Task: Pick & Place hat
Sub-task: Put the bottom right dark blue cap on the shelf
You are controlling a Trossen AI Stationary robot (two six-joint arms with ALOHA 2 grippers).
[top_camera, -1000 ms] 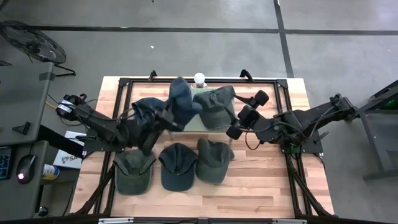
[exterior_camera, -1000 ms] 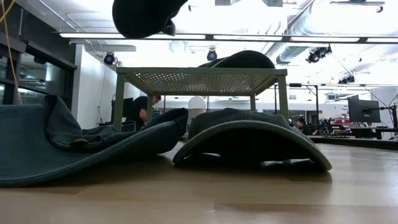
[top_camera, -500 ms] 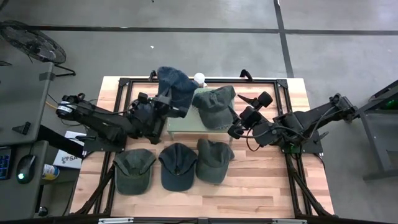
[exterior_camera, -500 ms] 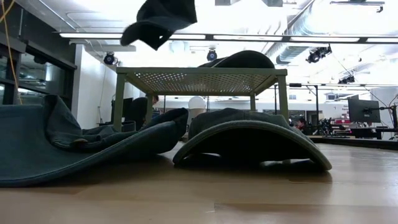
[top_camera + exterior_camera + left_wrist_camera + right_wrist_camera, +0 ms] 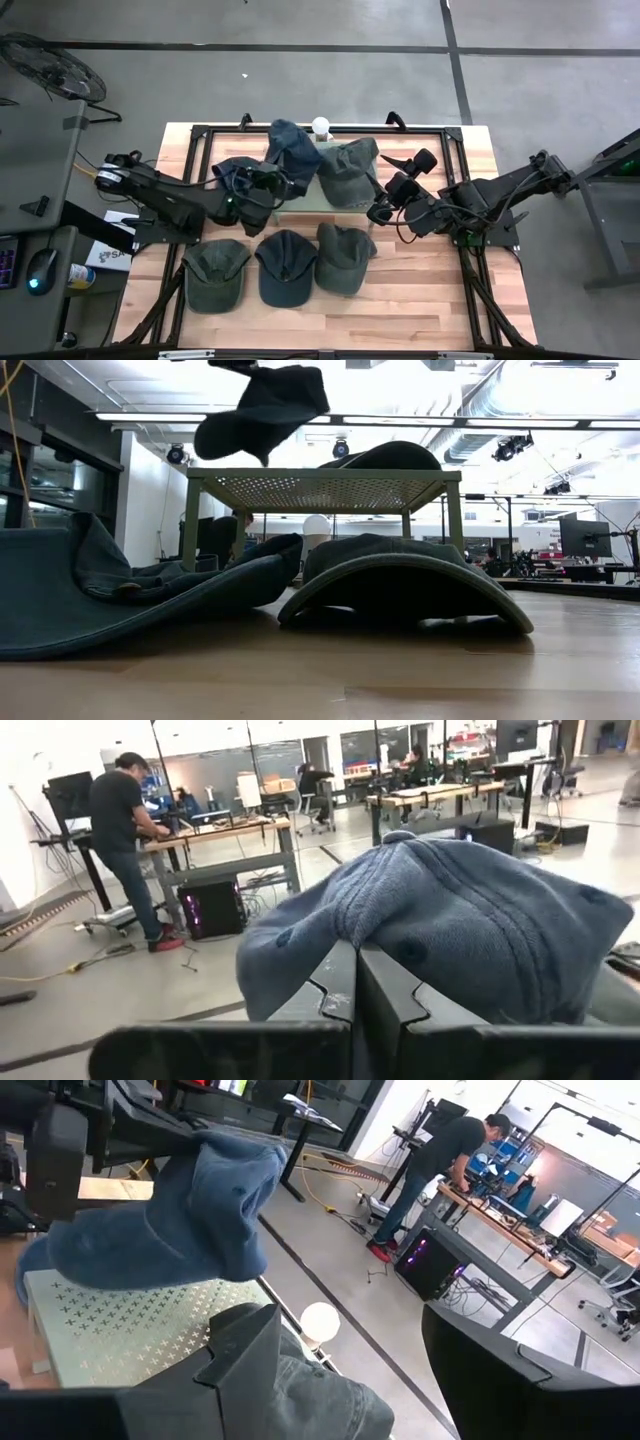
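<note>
Left gripper (image 5: 268, 183) is clamped tight on the blue hat (image 5: 293, 150), holding it in the air over the green mesh stand (image 5: 325, 488), which sits at 12 o'clock on the table (image 5: 440, 300). Green hat (image 5: 347, 170) already lies on the stand's right half. Right gripper (image 5: 398, 172) waits fingers wide apart, holding nothing, at 3 o'clock of the stand. To place well: lower the blue hat onto the free left half, crown up, beside but not overlapping the green hat, release only once it rests on the mesh. Three more hats (image 5: 286, 265) lie in a row at 6 o'clock.
</note>
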